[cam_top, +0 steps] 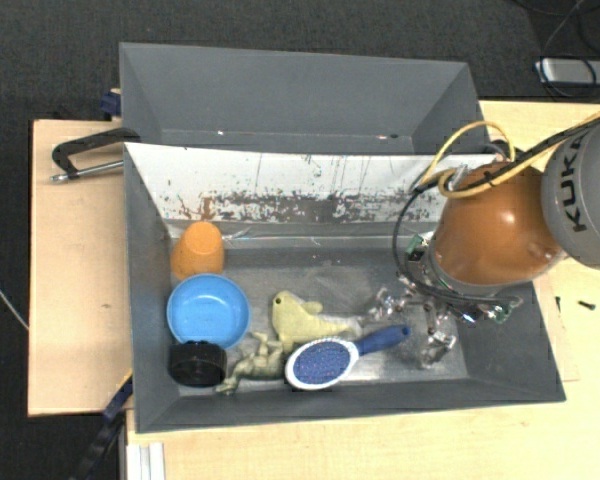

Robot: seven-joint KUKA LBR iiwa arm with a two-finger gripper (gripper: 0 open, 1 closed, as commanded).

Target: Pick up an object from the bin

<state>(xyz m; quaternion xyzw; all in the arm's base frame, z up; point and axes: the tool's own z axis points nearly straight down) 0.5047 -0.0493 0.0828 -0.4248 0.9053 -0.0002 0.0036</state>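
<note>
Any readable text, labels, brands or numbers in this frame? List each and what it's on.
"KUK": on the grey arm link at the right, running sideways, cut off at the picture's edge.
No text on the bin or on its blue bowl, blue brush, black cap, orange cup.

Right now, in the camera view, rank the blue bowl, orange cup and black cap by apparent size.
1. blue bowl, clearly largest.
2. orange cup.
3. black cap, only slightly smaller than the cup; nearly alike.
</note>
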